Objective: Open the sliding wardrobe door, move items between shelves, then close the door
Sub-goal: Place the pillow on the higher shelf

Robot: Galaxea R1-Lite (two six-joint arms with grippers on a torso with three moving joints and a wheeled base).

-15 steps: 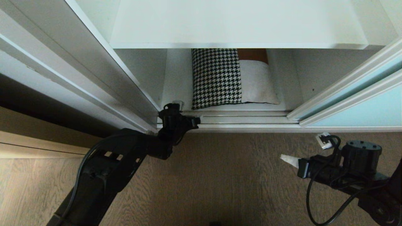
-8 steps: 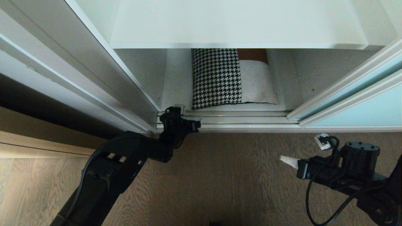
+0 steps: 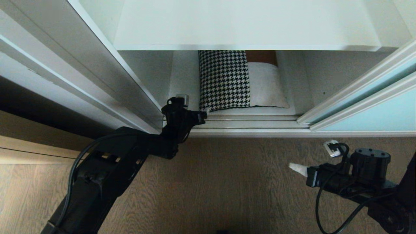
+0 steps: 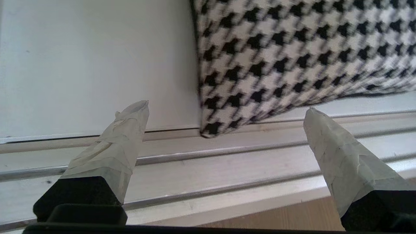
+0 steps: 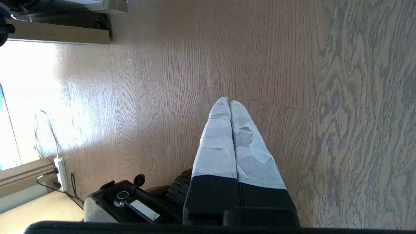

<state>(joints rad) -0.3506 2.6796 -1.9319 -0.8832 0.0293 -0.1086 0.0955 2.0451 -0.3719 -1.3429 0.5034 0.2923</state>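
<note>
The sliding wardrobe door (image 3: 373, 107) stands pushed off to my right, so the opening step looks done and I judge I'm now in the step of moving the item. Inside, the upper shelf (image 3: 247, 24) overhangs the bottom shelf (image 3: 182, 81), and the cushion (image 3: 239, 79) lies flat on that bottom one, its houndstooth half toward my left and its front edge right at the door track (image 3: 250, 124). My left gripper (image 3: 195, 109) sits low over the track by the cushion's front left corner, jaws spread wide and holding nothing; in the wrist view that corner (image 4: 208, 130) lies between the taped fingertips (image 4: 135, 112) but ahead of them, not yet touched. My right gripper (image 5: 230, 102) hangs idle over the wood-grain floor (image 3: 227, 182), well to the right, fingers pressed together and empty. Next I would ease the left gripper forward so the corner sits between the pads, then close; how thick the cushion is there I can't quite judge, so the bite may need to be deep.
</note>
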